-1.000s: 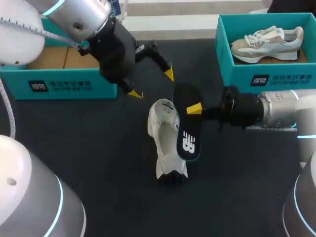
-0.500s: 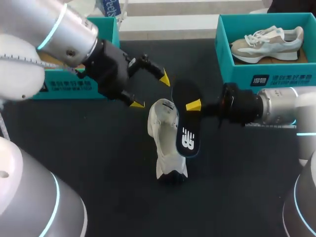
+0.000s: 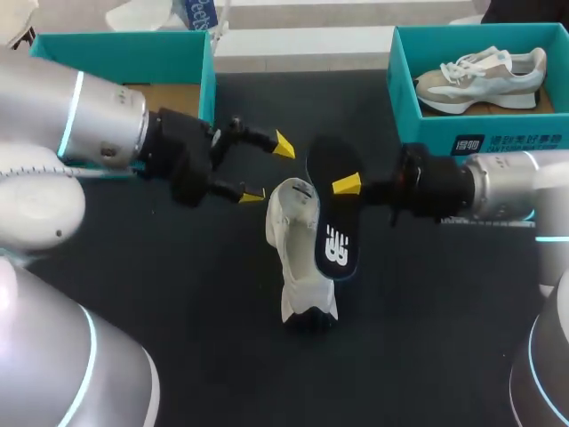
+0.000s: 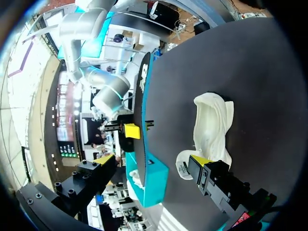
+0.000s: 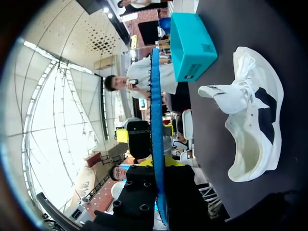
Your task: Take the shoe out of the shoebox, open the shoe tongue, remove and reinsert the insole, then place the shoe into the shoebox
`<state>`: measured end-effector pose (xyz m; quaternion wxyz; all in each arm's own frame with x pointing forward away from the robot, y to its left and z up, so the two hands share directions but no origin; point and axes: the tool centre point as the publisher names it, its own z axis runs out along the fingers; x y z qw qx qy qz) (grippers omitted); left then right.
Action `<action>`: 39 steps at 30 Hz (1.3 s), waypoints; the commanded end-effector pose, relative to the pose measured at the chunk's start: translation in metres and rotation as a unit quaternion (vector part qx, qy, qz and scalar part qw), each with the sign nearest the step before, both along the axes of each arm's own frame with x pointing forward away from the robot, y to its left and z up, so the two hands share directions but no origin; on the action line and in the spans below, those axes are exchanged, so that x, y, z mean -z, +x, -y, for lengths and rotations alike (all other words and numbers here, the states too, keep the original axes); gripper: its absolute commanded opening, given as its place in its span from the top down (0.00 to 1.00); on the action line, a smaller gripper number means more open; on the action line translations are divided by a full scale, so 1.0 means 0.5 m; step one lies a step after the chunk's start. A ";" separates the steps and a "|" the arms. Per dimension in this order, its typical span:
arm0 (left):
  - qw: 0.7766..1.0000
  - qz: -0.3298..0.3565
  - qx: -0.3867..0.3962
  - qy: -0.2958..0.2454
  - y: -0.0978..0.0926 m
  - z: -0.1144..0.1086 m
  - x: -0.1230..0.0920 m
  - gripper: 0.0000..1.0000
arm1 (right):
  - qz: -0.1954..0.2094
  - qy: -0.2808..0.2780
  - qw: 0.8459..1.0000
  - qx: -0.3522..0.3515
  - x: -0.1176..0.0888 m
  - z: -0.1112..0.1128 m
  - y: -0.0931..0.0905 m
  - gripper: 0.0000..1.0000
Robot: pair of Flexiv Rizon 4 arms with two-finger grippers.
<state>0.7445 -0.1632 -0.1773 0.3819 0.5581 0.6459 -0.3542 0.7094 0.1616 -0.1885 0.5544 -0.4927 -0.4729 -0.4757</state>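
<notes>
A white logo mark stands on the dark insole (image 3: 331, 218), toward its near end. The right shoebox (image 3: 418, 133) bears on its near wall a dark label (image 3: 468, 144) with white characters, white print beside it.

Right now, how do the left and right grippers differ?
Left gripper is open and empty; right gripper is shut on the insole. Left gripper sits beside the shoe, coming in from its left; right gripper holds the insole over the shoe from the opposite side. Both have yellow tips and are level with the same end of the shoe.
</notes>
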 end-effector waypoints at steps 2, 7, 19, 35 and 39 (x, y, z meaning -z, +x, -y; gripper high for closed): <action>0.992 0.018 -0.028 -0.122 -0.012 0.015 0.012 0.00 | 0.002 -0.003 1.000 0.002 -0.010 -0.022 -0.005 1.00; 0.990 0.018 -0.030 -0.139 -0.009 0.029 0.016 0.17 | 0.003 -0.004 1.000 0.001 -0.013 -0.034 -0.011 1.00; 0.983 0.037 -0.025 -0.179 -0.010 0.093 0.009 0.60 | 0.004 -0.007 1.000 -0.005 -0.020 -0.059 -0.024 1.00; 0.980 0.026 -0.036 -0.195 -0.009 0.133 0.016 0.80 | 0.006 -0.008 1.000 0.001 -0.020 -0.064 -0.037 1.00; 0.980 0.022 -0.040 -0.194 -0.009 0.138 0.020 0.85 | 0.006 -0.008 1.000 0.000 -0.020 -0.064 -0.038 1.00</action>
